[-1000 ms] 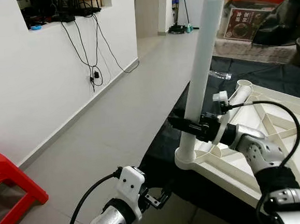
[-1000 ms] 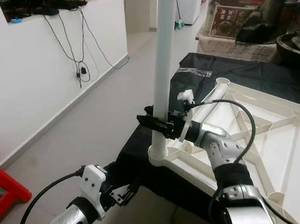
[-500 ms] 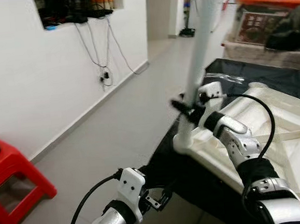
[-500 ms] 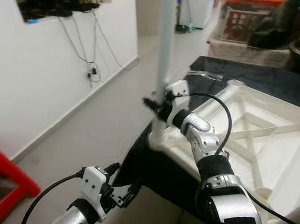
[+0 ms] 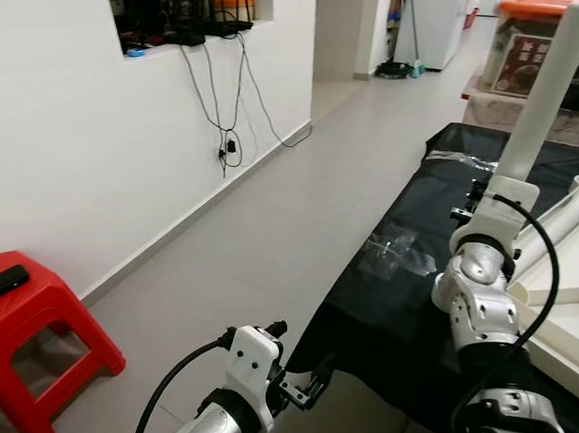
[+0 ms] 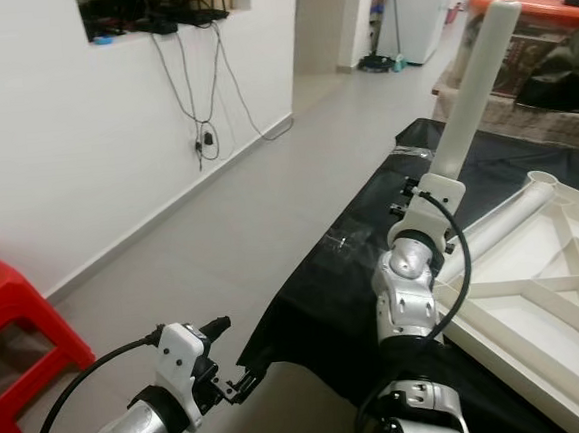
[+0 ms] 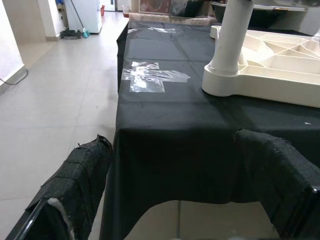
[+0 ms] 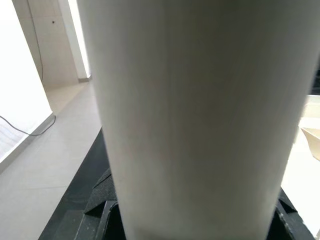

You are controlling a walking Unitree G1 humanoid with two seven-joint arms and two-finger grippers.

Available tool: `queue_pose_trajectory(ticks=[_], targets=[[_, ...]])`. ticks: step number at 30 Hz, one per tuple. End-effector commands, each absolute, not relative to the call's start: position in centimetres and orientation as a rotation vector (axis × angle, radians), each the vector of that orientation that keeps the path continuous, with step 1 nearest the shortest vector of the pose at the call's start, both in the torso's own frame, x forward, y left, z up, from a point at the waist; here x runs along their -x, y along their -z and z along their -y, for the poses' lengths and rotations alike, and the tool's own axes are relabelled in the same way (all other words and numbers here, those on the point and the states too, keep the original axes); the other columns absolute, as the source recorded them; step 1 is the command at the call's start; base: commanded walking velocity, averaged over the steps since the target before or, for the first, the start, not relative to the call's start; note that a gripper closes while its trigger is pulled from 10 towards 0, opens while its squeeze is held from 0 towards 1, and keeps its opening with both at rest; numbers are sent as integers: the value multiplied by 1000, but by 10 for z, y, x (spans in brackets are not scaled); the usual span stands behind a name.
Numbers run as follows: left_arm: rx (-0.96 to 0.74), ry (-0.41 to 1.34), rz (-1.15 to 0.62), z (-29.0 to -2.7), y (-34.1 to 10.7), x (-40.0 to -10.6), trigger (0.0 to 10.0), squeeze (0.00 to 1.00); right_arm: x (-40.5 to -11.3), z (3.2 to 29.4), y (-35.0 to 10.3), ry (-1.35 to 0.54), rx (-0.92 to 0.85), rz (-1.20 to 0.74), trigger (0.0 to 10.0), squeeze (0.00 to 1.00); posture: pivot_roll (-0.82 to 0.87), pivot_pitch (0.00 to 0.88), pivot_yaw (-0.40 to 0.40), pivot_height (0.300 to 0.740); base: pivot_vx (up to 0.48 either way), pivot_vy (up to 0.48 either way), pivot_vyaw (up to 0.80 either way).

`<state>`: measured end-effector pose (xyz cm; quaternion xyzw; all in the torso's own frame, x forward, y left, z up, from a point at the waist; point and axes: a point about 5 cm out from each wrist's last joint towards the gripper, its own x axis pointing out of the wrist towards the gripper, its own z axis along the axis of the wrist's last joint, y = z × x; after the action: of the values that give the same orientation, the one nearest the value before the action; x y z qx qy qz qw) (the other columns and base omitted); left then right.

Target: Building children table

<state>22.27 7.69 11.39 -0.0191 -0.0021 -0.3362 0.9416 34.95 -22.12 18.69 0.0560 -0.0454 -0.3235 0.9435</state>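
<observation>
plastic, cream-white, is what the upside-down tabletop (image 6: 566, 285) is made of; it lies on a black cloth (image 5: 405, 288) with its ribbed underside facing up. a white table leg (image 6: 465, 87) stands in the socket at the tabletop's near left corner, close to the cloth's left edge, and leans a little to the right. a second white leg (image 6: 505, 215) lies flat along the tabletop's left edge, just behind the standing one. the right gripper (image 8: 192, 220) is at the standing leg low down, its black fingers (image 8: 102, 202) showing on either side of the white tube, open around it as far as the wrist view shows. the left gripper (image 7: 177, 200) hangs low beside the cloth's near edge, its padded fingers (image 7: 75, 180) spread wide and grasping nothing. clear tape (image 7: 152, 77) is stuck to the cloth near the leg's base. a red stool (image 5: 32, 327) stands by the white wall, and cables (image 5: 225, 101) hang down that wall.
</observation>
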Motion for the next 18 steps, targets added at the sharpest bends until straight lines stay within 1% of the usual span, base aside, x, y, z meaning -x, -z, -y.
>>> queue_pose_trajectory(ticks=[1,2,3,4,5,7,8,9,10,11,12,13,14,15,16,17,18], targets=[[35,695,-10,-76,-112,-222,10000,0,-344,227,-162,710,-198,9,4588,0,102,29,-38,740,0,0,0],[34,695,-10,-76,-112,-223,10000,0,-350,215,-164,640,-191,37,10000,0,104,31,-41,740,0,0,0],[34,695,-10,-76,-112,-223,10000,0,-350,215,-164,640,-191,37,10000,0,104,31,-41,740,0,0,0],[34,694,-9,-76,-112,-223,10000,0,-355,203,-167,541,-213,77,10000,1000,103,32,-40,740,0,0,0],[34,694,-9,-76,-112,-223,10000,0,-355,203,-167,541,-213,77,10000,1000,103,32,-40,740,0,0,0],[33,691,-8,-76,-112,-223,10000,0,-364,187,-174,366,-211,153,10000,1000,104,33,-42,740,0,0,0],[33,690,-8,-76,-112,-224,10000,0,-365,183,-177,324,-206,173,10000,102,104,34,-42,740,0,0,0],[33,690,-8,-76,-112,-224,10000,0,-367,178,-179,245,-241,183,10000,0,102,34,-42,740,0,0,0],[34,690,-7,-76,-112,-224,10000,0,-367,175,-182,199,-260,188,10000,0,102,34,-42,740,0,0,0],[34,690,-7,-76,-112,-224,10000,0,-367,175,-182,199,-260,188,10000,0,102,34,-42,740,0,0,0],[34,690,-8,-76,-113,-224,10000,0,-368,173,-183,115,-303,185,10000,0,102,35,-42,740,0,0,0],[34,690,-7,-76,-113,-225,10000,0,-370,171,-183,-16,-334,170,10000,0,102,34,-42,740,0,0,0],[34,690,-7,-76,-113,-225,10000,0,-370,171,-183,-16,-334,170,10000,0,102,34,-42,740,0,0,0],[35,690,-7,-76,-113,-225,10000,0,-370,170,-183,-100,-351,159,10000,0,102,34,-42,740,0,0,0],[34,690,-7,-75,-113,-225,10000,0,-369,168,-184,-242,-378,144,10000,0,101,34,-42,740,0,0,0],[34,690,-7,-75,-113,-225,10000,0,-369,168,-184,-242,-378,144,10000,0,101,34,-42,740,0,0,0],[34,690,-7,-75,-113,-225,10000,0,-368,166,-184,-328,-392,135,10000,0,101,34,-42,740,0,0,0]])
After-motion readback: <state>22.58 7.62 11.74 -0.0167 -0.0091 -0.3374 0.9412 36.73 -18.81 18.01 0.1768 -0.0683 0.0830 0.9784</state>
